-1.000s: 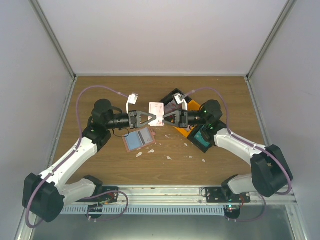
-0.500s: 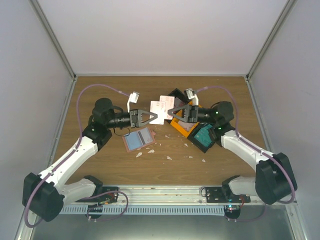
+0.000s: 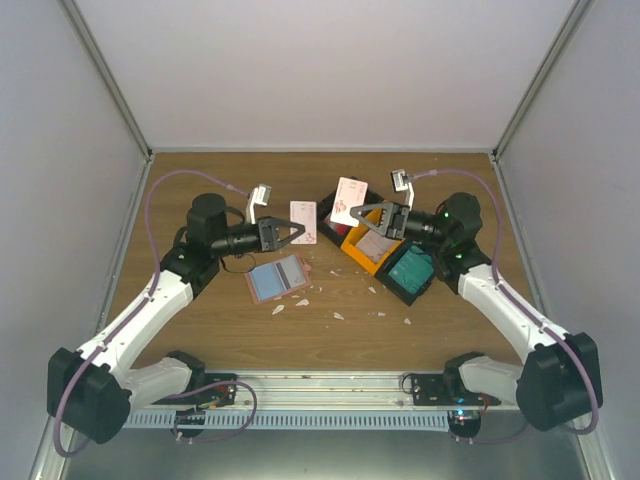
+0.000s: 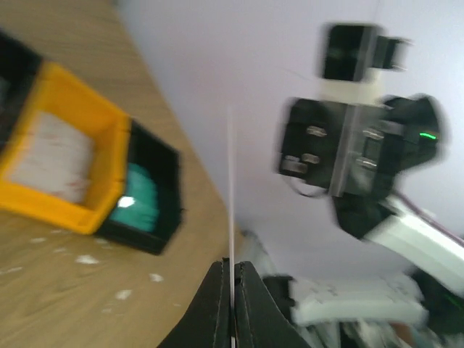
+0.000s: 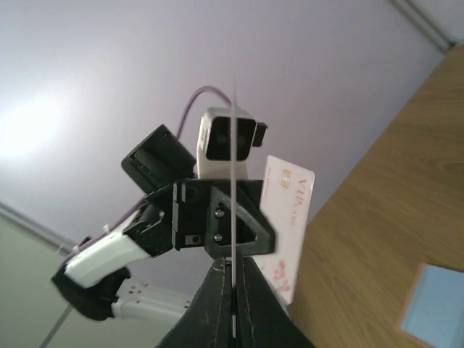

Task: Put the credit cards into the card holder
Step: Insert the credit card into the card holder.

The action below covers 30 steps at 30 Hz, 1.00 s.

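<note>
My left gripper point(image 3: 298, 231) is shut on a pale whitish-pink credit card point(image 3: 303, 222) and holds it in the air left of centre. That card shows edge-on point(image 4: 230, 181) between the shut jaws of the left gripper point(image 4: 232, 270) in the left wrist view, and face-on point(image 5: 287, 225) in the right wrist view. My right gripper point(image 3: 358, 214) is shut on a second pale card point(image 3: 348, 200), which is edge-on point(image 5: 234, 167) in its own view between the right gripper's point(image 5: 233, 272) jaws. The card holder point(image 3: 278, 277) lies open on the table, blue inside up, below the left gripper; it also shows in the right wrist view point(image 5: 435, 310).
An orange bin point(image 3: 352, 250) with pale cards and a black bin point(image 3: 420, 290) with teal cards point(image 3: 408, 270) sit under the right arm; a third black bin point(image 3: 336, 195) lies behind. Small white scraps point(image 3: 338, 315) are scattered on the wood in front.
A second ago both grippers met at one pale card stack at centre. They have pulled apart, each with a card: the right went right and back, the left drew slightly left.
</note>
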Tool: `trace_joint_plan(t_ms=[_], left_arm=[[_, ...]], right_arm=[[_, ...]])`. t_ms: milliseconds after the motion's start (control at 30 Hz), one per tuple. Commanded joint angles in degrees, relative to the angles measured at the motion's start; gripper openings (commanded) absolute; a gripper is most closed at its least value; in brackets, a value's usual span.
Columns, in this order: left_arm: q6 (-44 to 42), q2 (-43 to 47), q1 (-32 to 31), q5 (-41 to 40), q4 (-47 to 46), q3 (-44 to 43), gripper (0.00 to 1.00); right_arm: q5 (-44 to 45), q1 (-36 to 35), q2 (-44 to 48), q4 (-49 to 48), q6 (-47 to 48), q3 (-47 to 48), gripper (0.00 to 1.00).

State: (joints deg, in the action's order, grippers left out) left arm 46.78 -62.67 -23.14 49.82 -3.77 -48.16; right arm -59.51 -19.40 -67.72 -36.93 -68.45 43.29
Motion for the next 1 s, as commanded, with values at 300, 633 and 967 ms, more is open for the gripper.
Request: trace_joint_plan(t_ms=[300, 633, 967], left_arm=[[-7.9, 4.2, 4.9, -39.3, 29.2, 6.5, 0.00], [-8.9, 3.4, 7.1, -39.6, 29.6, 13.2, 0.00], [-9.8, 1.2, 8.6, -36.9, 28.3, 17.2, 0.00]], right_arm=[[14.8, -9.1, -12.2, 41.4, 36.5, 10.2, 0.01], [14.2, -19.1, -36.1, 39.9, 36.5, 20.7, 0.00], [10.5, -19.0, -48.5, 47.0, 42.1, 30.2, 0.00]])
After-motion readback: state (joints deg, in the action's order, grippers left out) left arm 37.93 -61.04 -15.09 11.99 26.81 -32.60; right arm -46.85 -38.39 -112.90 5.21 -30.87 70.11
